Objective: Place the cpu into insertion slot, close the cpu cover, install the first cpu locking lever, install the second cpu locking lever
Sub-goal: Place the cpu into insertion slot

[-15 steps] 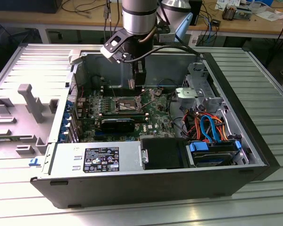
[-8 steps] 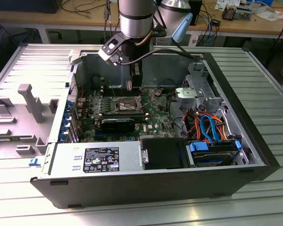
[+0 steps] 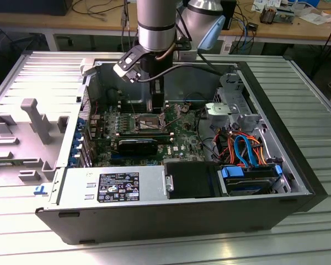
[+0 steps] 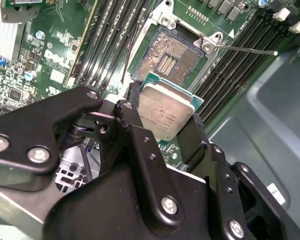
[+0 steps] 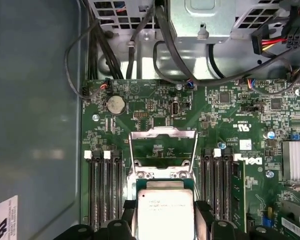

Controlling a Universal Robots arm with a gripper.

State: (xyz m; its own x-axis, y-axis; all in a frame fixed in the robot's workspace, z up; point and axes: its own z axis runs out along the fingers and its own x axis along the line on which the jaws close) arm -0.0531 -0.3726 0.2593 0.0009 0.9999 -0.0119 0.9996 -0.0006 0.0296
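Note:
My gripper (image 4: pixel 162 120) is shut on the cpu (image 4: pixel 166 107), a small square chip with a dull silver top, held by two opposite edges between black fingers (image 4: pixel 135 117). The cpu hangs just above the insertion slot (image 4: pixel 166 57), whose dark contact field lies open inside a silver rim. In the first wrist view the cpu (image 5: pixel 165 210) sits in front of the cpu cover (image 5: pixel 162 134), which stands raised on its hinge. A thin locking lever (image 4: pixel 247 50) sticks out beside the slot. In the exterior view the gripper (image 3: pixel 158 110) reaches down into the case over the insertion slot (image 3: pixel 146 122).
Long black memory slots (image 5: pixel 104 190) flank the socket on both sides. A black graphics card (image 3: pixel 137 146) lies near the socket. The power supply (image 3: pixel 113 187) is at the case's rear, and a drive cage with orange and blue cables (image 3: pixel 245 152) is at the exterior view's right. A heat sink (image 5: pixel 296 160) is nearby.

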